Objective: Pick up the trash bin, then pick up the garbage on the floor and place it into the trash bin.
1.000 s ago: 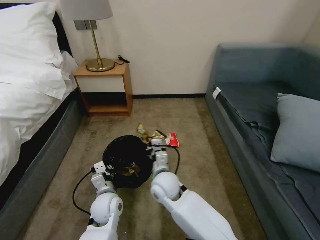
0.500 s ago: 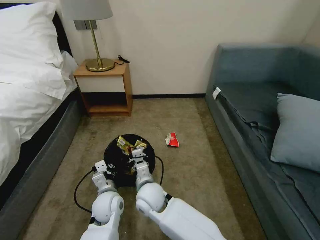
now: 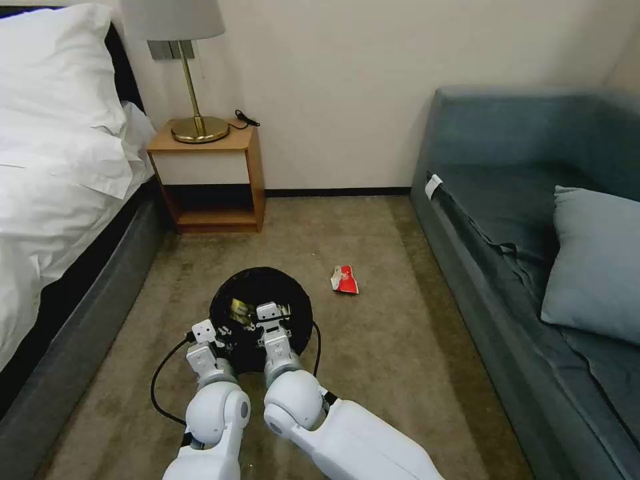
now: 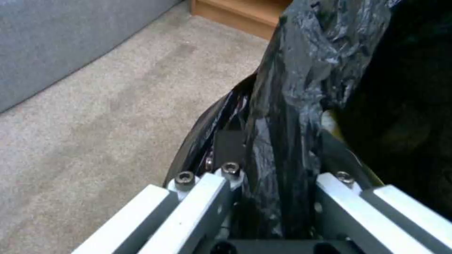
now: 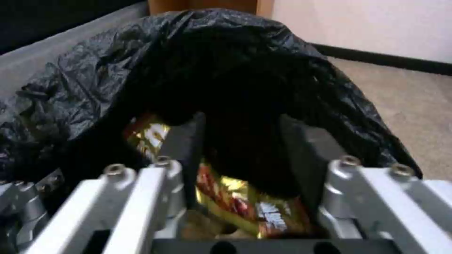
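Down on the carpet just ahead of the robot sits the trash bin [image 3: 261, 293], black liner over its rim; the left gripper [image 3: 203, 331] is clamped on the near-left rim, liner bunched between its fingers; the right gripper [image 5: 245, 165] hangs over the mouth, jaws spread, the gold-brown wrappers already dropped into the bin; best to lift straight up without snagging the liner; a red-and-white wrapper [image 3: 345, 279] waits to the right; nightstand [image 3: 210, 177] far left, sofa [image 3: 533, 233] right, neither in the way.
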{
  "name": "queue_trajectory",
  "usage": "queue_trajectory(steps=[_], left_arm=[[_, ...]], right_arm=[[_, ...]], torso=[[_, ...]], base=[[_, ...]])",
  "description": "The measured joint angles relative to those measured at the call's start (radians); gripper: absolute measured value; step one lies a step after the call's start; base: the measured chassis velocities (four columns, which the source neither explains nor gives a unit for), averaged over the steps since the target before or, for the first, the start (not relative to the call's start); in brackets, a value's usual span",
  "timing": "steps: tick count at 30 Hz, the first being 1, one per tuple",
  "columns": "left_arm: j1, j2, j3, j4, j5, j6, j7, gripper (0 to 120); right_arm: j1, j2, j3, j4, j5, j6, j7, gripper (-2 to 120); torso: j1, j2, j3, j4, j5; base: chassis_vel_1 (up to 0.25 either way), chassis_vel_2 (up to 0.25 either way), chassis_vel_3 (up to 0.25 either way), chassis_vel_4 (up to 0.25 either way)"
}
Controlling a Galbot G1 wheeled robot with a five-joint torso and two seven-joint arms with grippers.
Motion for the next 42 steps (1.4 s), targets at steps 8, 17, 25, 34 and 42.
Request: queue_trajectory(steps=[8, 17, 25, 34, 42], left_arm=[[0.001, 0.006, -0.008, -0.001, -0.008, 0.001, 0.000, 1], [-0.020, 0.044, -0.042, -0.035, -0.062, 0.019, -0.013, 1], [-0.018, 0.068, -0.034, -0.045, -0.077, 0.029, -0.012, 1], [0.006, 0.127, -0.051, -0.054, -0.097, 0.034, 0.046, 1], [-0.027, 0.235, -0.084, -0.020, -0.111, 0.018, 0.180, 1]], right_arm=[[0.016, 0.007, 0.094, 0.011, -0.014, -0.009, 0.003, 83], [-0.052, -0.082, 0.392, 0.010, -0.107, 0.147, -0.113, 100], [-0.176, -0.155, 0.511, 0.009, -0.181, 0.338, -0.253, 100], [-0.235, -0.150, 0.560, -0.049, -0.241, 0.427, -0.319, 100], [-0.244, -0.132, 0.593, -0.066, -0.244, 0.434, -0.315, 100]], torso=[[0.000, 0.000, 0.000, 0.0001, 0.0001], [0.000, 0.000, 0.000, -0.0003, 0.0003], [0.000, 0.000, 0.000, -0.0001, 0.0003], [0.000, 0.000, 0.000, 0.0000, 0.0001], [0.000, 0.000, 0.000, 0.0002, -0.0001]], base=[[0.000, 0.000, 0.000, 0.000], [0.000, 0.000, 0.000, 0.000], [0.000, 0.000, 0.000, 0.000], [0.000, 0.000, 0.000, 0.000], [0.000, 0.000, 0.000, 0.000]])
